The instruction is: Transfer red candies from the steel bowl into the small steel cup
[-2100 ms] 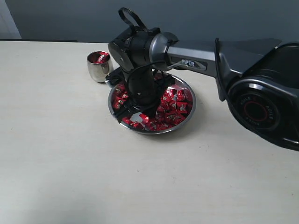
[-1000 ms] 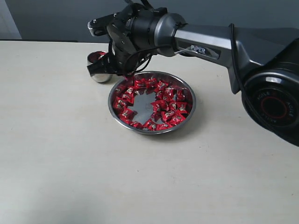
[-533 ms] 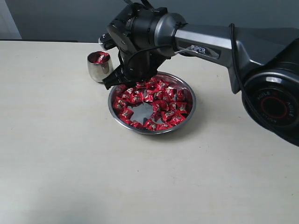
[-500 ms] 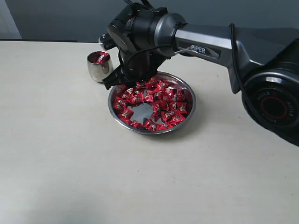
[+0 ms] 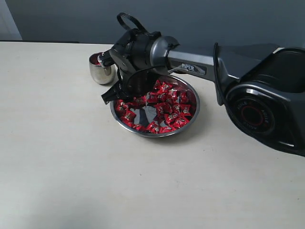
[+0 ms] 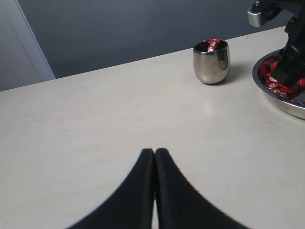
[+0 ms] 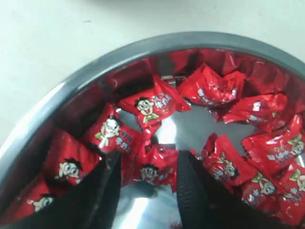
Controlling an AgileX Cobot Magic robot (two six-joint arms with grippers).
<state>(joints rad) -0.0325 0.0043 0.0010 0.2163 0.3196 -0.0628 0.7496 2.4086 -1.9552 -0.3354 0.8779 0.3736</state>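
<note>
**Right fingers spread above the bowl, left fingers closed over bare tabletop**

The right fingers (image 7: 108, 183) stand apart, and nothing is clamped between them. Their dark tips hang above the steel bowl (image 7: 71, 90), toward its edge. One of the red candies (image 7: 153, 172) lies below the gap between the tips, but neither finger visibly presses on it.

In the exterior view these fingers (image 5: 108, 97) point down and to the left over the bowl's left edge. Behind them the wrist bends steeply downward. The right arm (image 5: 190, 65) runs almost level from its large base at the right of the view and reaches across the bowl.

The left fingers (image 6: 154, 164) are pressed together along their length and hold nothing. They sit high over the tabletop (image 6: 86, 124), well apart from both vessels, and no more of that arm shows.

There is one steel bowl (image 5: 197, 106), lying flat on the tabletop (image 5: 71, 167). There is one small steel cup (image 5: 100, 74), standing upright just beside the bowl's far left rim. In the left wrist view a strip of tabletop separates the cup (image 6: 211, 64) from the bowl.

The red candies (image 5: 170, 107) in the bowl number roughly two dozen. They overlap too much for an exact count. They are spread in a loose ring around a bare patch of steel. About a dozen of them show in the right wrist view. Red wrapping peeks above the cup's rim, and how many candies are inside it cannot be told.
</note>
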